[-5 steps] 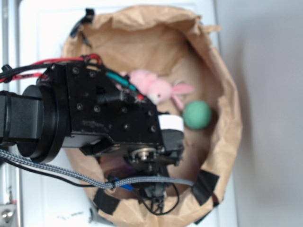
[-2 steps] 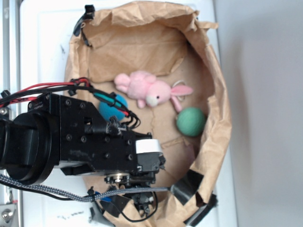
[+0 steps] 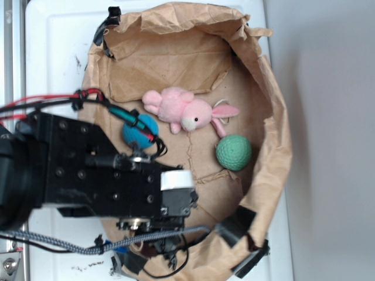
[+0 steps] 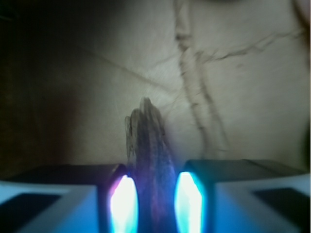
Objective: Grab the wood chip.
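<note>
White tabletop (image 3: 53,35) carries a crumpled brown paper bag (image 3: 176,58) patched with black tape (image 3: 234,225). Inside, largest to smallest: robot arm (image 3: 88,175), hiding the bag's lower left; pink plush rabbit (image 3: 184,111); green ball (image 3: 234,153); blue ball (image 3: 139,130). No legible writing. Wrist view: gripper (image 4: 155,199) clenched on the wood chip (image 4: 148,145), long axis running between the fingers (image 4: 124,201), point aimed away from the camera.

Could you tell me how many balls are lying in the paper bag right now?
2. The green ball lies on the bag floor just below the pink plush bunny; the blue ball sits to the bunny's left, partly behind the arm's cables. The arm could hide more.
</note>
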`<action>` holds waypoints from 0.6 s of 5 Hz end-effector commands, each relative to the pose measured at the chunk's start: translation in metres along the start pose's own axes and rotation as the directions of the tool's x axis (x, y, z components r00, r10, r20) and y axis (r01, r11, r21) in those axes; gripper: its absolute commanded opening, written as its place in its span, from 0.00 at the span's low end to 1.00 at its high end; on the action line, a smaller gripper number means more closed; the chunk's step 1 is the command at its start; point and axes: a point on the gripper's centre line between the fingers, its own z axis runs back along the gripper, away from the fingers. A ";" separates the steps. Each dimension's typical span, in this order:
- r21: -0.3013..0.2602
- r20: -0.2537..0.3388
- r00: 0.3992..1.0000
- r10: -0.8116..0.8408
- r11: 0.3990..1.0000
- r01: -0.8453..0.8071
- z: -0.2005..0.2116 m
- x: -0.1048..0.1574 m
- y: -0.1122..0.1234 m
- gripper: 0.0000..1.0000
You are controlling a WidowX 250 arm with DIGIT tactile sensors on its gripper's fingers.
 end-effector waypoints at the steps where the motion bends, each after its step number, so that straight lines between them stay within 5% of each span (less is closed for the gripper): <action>1: -0.052 0.089 0.988 0.126 0.991 -0.122 0.083 0.044 0.048 0.00; 2: -0.051 0.082 0.990 0.112 0.993 -0.108 0.087 0.046 0.053 0.00; 3: -0.014 0.051 0.996 0.071 0.997 -0.071 0.066 0.041 0.047 1.00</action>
